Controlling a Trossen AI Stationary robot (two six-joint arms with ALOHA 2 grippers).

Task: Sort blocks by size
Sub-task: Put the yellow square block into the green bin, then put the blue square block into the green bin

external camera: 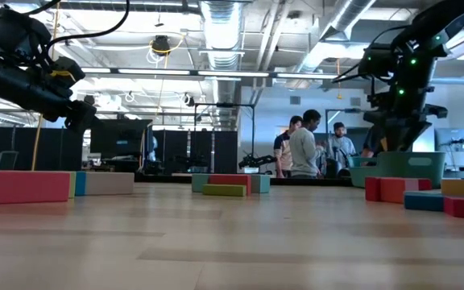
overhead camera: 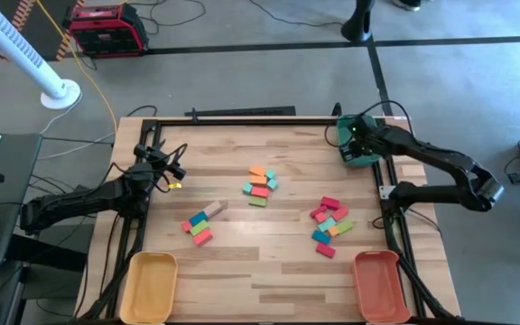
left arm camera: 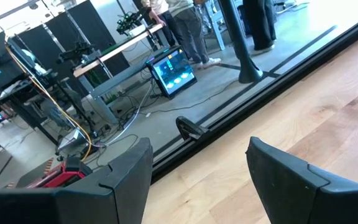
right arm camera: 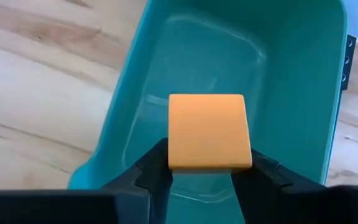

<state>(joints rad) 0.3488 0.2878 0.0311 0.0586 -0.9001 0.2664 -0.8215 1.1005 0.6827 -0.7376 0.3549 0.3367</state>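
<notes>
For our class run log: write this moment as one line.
right gripper: shut on orange block, over green tray | left gripper: open, empty, waiting at table's left | other blocks: on table

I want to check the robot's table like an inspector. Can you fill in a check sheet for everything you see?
Surface: wooden table, bare between the piles.
Job's things: three piles of coloured blocks, left, middle, right; one orange block in the right gripper.
Trays: yellow tray and orange tray at the near edge, green tray at the far right corner.
Clutter: nothing seen.
Grippers: right gripper over the green tray, fingers shut on the orange block; left gripper open, holding nothing, above the table's left side.
Cables: yellow cable on the floor.
Surroundings: people standing behind the table.
</notes>
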